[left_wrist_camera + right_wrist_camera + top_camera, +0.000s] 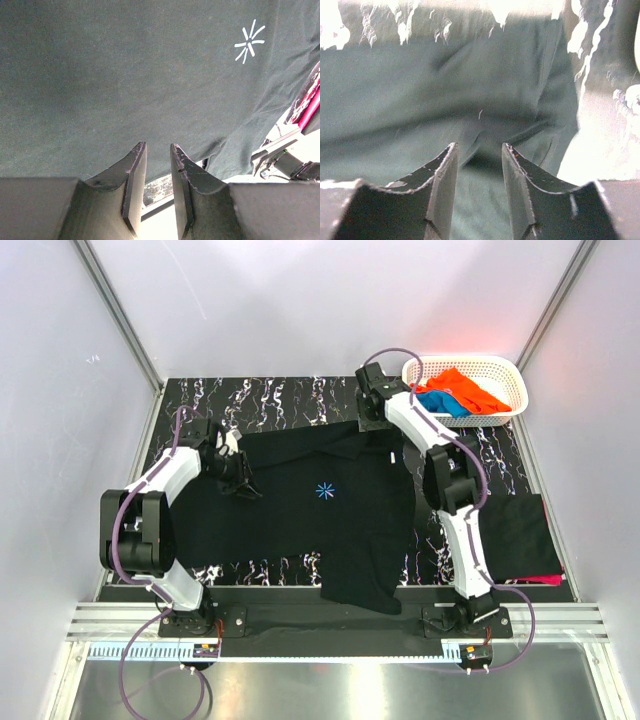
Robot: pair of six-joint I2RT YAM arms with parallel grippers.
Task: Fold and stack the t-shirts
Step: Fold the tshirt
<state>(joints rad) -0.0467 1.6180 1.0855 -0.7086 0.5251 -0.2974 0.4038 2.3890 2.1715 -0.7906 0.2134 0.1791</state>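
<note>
Two claws hang part open, empty: left claw (pixel 240 478) at the nine o'clock hem side, right claw (pixel 372 410) at the one o'clock shoulder of the black t-shirt (pixel 320 530) spread across the tabletop (pixel 270 400); limp, light cloth, probably best pinched at its edges

The left arm (pixel 170 475), at the left of the frame, and the right arm (pixel 466 540), at the right, are built alike: smooth white curved shells between chunky black joint housings. A thin purple cable (pixel 390 349) loops along each of the 2. Black base blocks (pixel 190 622) sit at the bottom edge. In the wrist views the fingers (pixel 131 175) are dark grey wedges with scuffed, chipped edges.
</note>
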